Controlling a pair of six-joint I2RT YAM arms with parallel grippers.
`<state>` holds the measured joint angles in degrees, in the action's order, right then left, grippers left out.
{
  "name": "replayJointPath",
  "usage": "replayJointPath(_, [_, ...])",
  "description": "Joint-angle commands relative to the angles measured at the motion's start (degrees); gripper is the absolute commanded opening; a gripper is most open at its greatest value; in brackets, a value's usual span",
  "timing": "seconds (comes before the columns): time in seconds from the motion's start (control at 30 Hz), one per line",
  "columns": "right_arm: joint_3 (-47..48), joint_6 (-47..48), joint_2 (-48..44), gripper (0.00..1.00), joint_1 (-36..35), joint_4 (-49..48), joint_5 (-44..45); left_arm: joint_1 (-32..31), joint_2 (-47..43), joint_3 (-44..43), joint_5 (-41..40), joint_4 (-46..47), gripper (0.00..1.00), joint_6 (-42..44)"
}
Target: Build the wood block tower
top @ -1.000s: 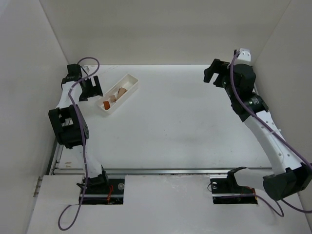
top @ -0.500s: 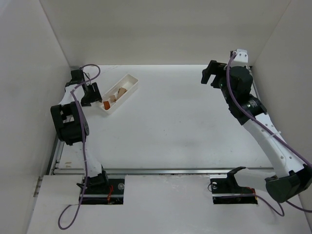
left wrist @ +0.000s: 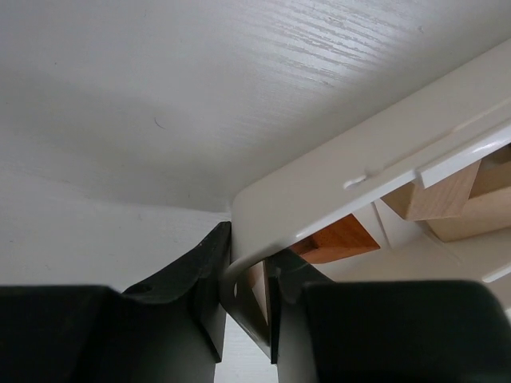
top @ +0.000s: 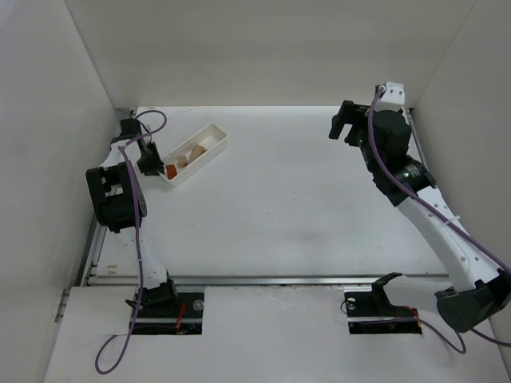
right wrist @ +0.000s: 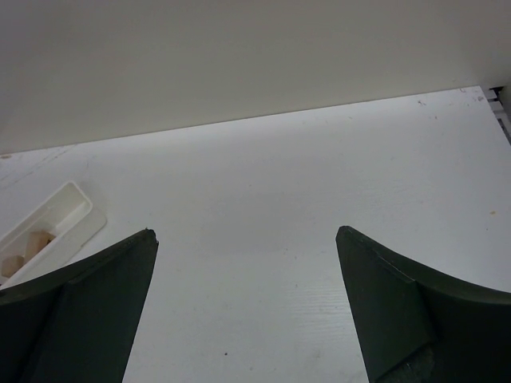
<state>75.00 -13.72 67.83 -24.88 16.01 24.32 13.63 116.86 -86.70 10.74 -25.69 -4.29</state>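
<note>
Wood blocks (left wrist: pixel 437 196) in tray (left wrist: pixel 319 191), left gripper (left wrist: pixel 243 281) seemingly tight on rim

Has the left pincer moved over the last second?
Yes. The left pincer slid toward the white tray, reaching its near end, and now pinches its wall.

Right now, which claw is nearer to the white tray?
Left. The left claw is at the near end of the white tray, pinching its end wall. The right claw hangs open far off on the right side.

no legible text, no labels, no numbers (white tray (top: pixel 204 159) unmarked)
</note>
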Motion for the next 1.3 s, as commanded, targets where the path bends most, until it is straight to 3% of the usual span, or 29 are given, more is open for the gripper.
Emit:
replayJointPath(0.0, [1.64,0.53,-2.35,1.0,-0.96,-0.81,1.79,0.43,-1.63,-0.4,0.77,-0.06,0.0,0.08])
replayJointPath(0.23, [1.64,0.53,-2.35,1.0,-2.62,-0.28,1.79,-0.26,-7.69,-1.54,-7.12,1.87,0.0,-1.15])
replayJointPath(0.37, [1.64,0.53,-1.74,1.0,-3.68,-0.28,1.79,-3.07,-15.33,0.81,-17.04,7.75,0.0,3.67])
replayJointPath(0.73, [-1.44,-0.52,-2.27,1.0,-5.26,-2.21,-2.69,-9.92,-25.79,4.16,-26.98,18.91,0.0,16.59])
replayJointPath(1.07, [-3.9,-2.28,-4.02,1.0,-5.79,-2.21,-3.31,-19.86,-27.74,10.4,-45.69,34.47,0.0,36.97])
replayJointPath(1.13, [-5.12,-2.28,-4.63,1.0,-6.32,-2.21,-2.69,-22.23,-27.74,11.19,-48.61,40.96,0.0,41.97])
replayJointPath(1.27, [-6.27,-2.81,-6.65,1.0,-6.32,-2.21,-2.17,-28.11,-28.97,16.37,-53.71,59.82,0.0,61.45])
